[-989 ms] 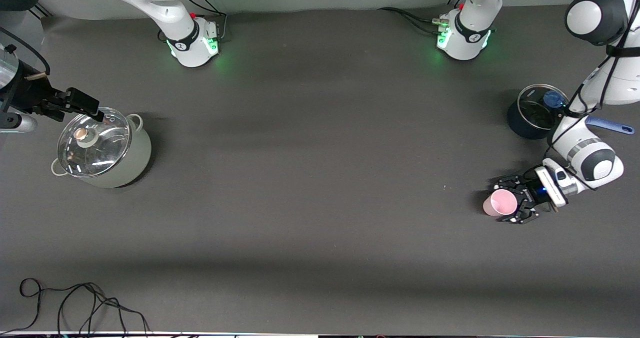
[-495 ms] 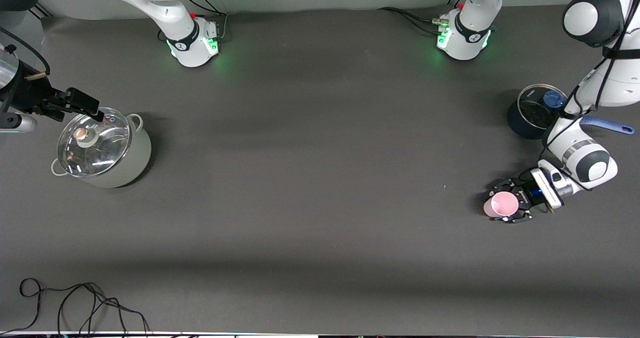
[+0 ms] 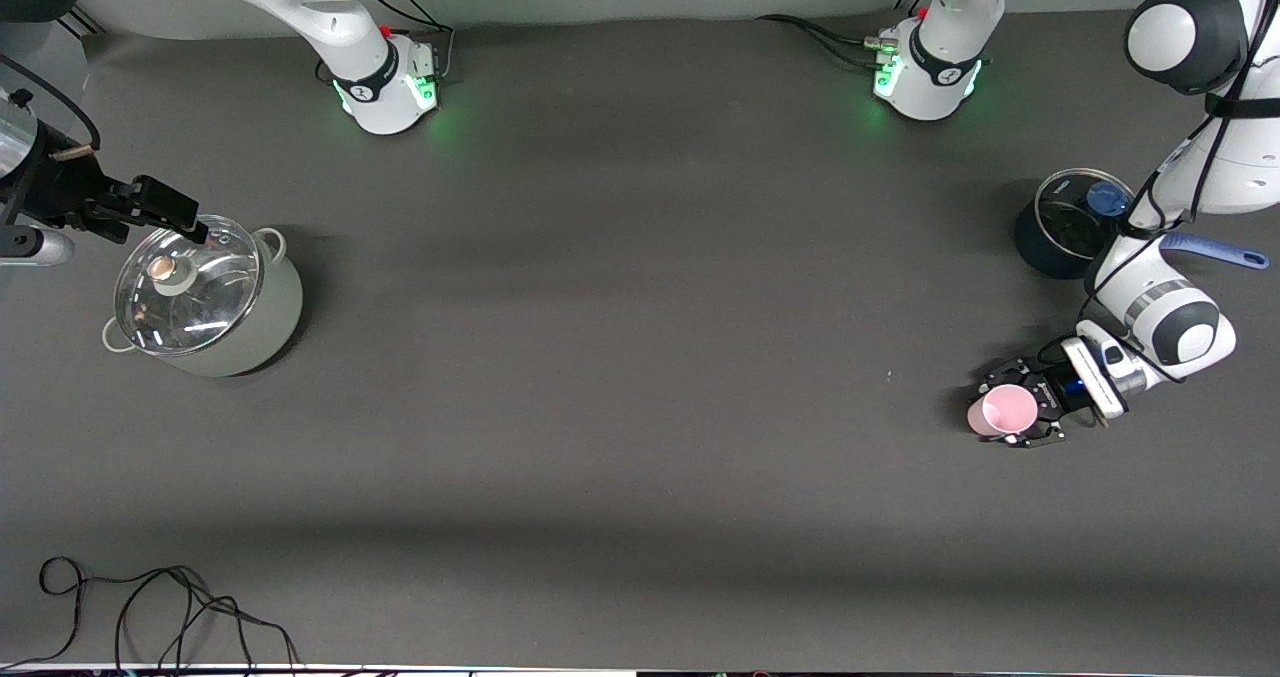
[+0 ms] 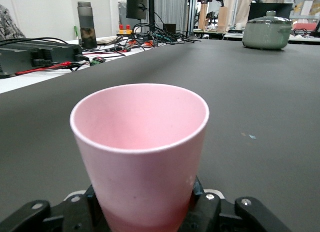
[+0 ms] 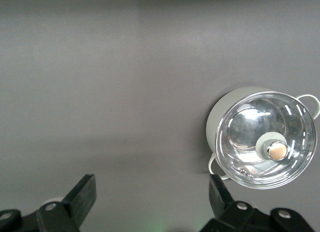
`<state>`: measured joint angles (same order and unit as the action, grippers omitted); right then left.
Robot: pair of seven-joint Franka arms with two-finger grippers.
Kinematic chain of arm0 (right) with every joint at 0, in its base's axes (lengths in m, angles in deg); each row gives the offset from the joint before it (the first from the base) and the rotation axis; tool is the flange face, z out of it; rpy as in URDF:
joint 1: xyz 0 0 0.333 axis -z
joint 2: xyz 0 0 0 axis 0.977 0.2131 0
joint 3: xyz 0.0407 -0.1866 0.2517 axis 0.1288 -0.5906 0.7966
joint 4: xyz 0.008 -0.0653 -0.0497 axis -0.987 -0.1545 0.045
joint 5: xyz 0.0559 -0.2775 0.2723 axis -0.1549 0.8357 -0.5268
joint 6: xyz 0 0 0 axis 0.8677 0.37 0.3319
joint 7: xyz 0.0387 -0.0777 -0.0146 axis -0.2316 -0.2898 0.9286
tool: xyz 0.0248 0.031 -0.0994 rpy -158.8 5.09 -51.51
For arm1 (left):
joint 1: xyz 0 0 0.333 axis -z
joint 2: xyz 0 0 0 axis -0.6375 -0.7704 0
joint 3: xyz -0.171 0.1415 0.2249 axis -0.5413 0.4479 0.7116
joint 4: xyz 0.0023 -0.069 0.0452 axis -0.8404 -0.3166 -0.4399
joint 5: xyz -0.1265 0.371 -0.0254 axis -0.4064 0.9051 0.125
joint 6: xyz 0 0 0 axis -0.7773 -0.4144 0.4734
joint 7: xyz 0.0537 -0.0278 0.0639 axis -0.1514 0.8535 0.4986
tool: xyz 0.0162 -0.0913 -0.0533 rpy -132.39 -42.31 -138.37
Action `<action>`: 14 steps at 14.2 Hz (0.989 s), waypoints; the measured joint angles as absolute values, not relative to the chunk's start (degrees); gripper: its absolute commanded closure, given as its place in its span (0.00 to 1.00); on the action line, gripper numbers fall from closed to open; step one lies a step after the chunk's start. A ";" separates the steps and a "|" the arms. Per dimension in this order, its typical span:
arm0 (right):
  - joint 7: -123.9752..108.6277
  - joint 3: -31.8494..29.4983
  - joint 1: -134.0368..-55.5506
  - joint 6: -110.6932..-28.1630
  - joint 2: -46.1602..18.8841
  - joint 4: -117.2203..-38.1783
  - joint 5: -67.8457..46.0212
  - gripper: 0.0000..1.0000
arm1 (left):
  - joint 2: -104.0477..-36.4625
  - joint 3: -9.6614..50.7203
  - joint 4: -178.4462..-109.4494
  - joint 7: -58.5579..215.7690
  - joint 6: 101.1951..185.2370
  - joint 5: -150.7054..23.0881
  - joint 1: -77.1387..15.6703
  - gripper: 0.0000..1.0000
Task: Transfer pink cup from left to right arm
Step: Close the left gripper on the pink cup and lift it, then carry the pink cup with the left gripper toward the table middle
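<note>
The pink cup (image 3: 1001, 412) is upright, its open mouth up, low at the table toward the left arm's end. My left gripper (image 3: 1012, 409) is shut on its lower body, a black finger on each side. In the left wrist view the cup (image 4: 140, 152) fills the middle, with the gripper (image 4: 145, 217) clamped round its base. I cannot tell whether the cup rests on the table or is just off it. My right gripper (image 3: 170, 212) is open and empty, waiting over the table beside the grey-green pot (image 3: 270, 327); its fingers (image 5: 82, 194) stand wide apart.
The grey-green pot with a glass lid (image 5: 265, 137) stands toward the right arm's end. A dark blue pot (image 3: 1040, 242) with a blue handle stands by the left arm, farther from the front camera than the cup. A black cable (image 3: 160, 607) lies near the front edge.
My left gripper's fingers have closed in on the pink cup, and the wrist has shifted slightly toward it. The right arm has not moved.
</note>
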<state>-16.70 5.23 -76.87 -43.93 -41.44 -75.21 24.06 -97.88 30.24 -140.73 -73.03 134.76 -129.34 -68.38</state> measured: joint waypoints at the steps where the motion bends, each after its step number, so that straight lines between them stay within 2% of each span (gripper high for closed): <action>1: -16.70 5.23 -76.87 -43.93 -41.44 -75.21 24.06 0.00 | -96.85 29.13 -140.35 -69.88 135.94 -129.39 -68.28 0.59; 4: -16.70 5.23 -76.87 -43.93 -41.44 -75.21 24.06 0.00 | -91.17 22.91 -140.17 -57.14 143.37 -129.40 -67.12 0.61; 8: -16.83 5.22 -76.87 -43.93 -41.44 -75.21 24.06 0.00 | -84.12 10.98 -143.10 -44.47 157.80 -130.31 -65.81 0.65; 11: -20.04 5.22 -76.93 -43.93 -41.45 -75.21 24.05 0.00 | -81.57 -0.17 -145.64 -41.96 170.84 -134.22 -65.62 0.69; 14: -26.42 5.42 -77.19 -43.93 -41.45 -75.20 23.78 0.00 | -80.67 -13.19 -148.57 -41.82 185.29 -139.07 -65.51 0.69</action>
<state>-26.42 5.42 -77.19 -43.93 -41.45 -75.20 23.78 -80.67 -13.19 -148.57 -41.82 185.29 -139.07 -65.51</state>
